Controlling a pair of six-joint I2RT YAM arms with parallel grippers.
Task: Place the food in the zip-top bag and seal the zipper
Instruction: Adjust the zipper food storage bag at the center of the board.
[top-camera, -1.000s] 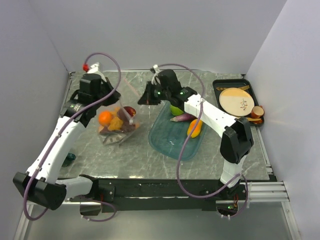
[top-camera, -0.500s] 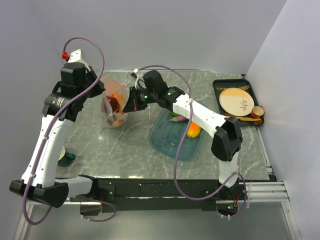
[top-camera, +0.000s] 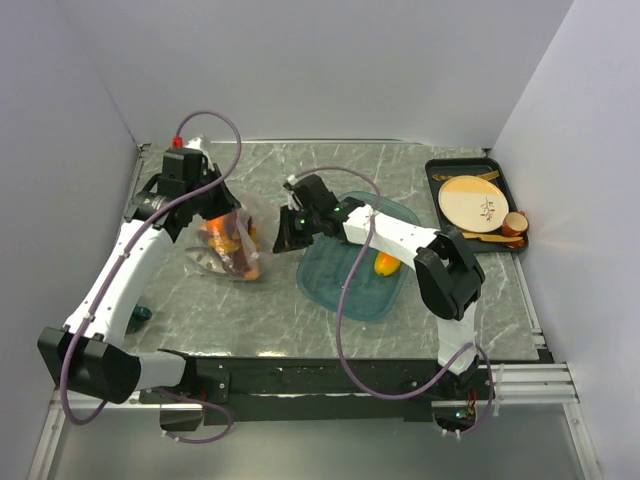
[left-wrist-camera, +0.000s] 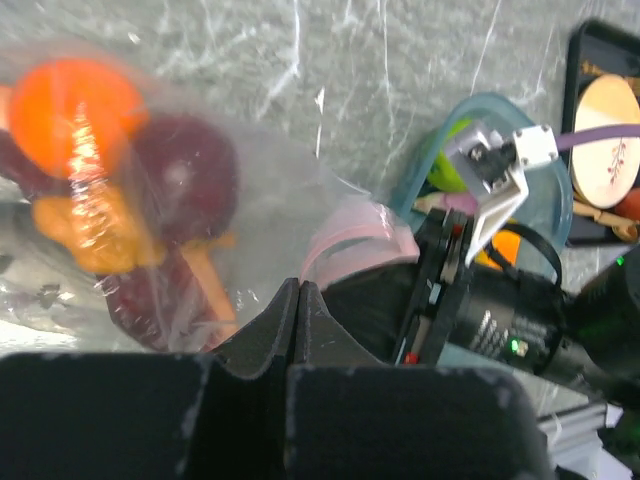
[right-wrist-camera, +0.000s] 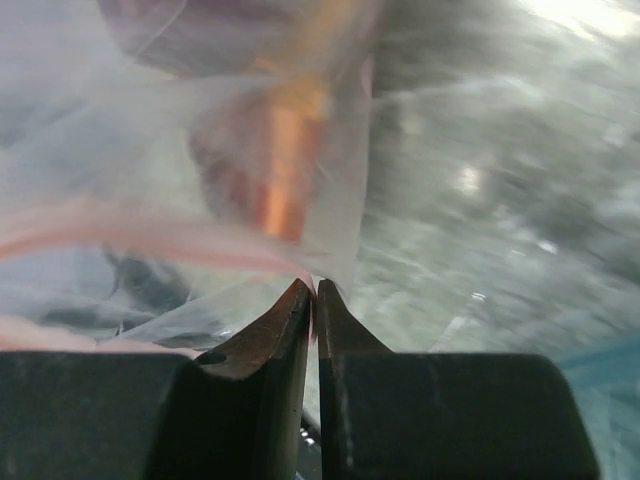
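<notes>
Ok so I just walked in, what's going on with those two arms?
Two robot arms are bagging toy food. The left gripper is shut on the pink zipper of the bag, which holds an orange, an apple and other pieces. The right gripper appears pinched on the bag's edge beside it. An orange piece and a lime lie in the tray, not yet bagged.
</notes>
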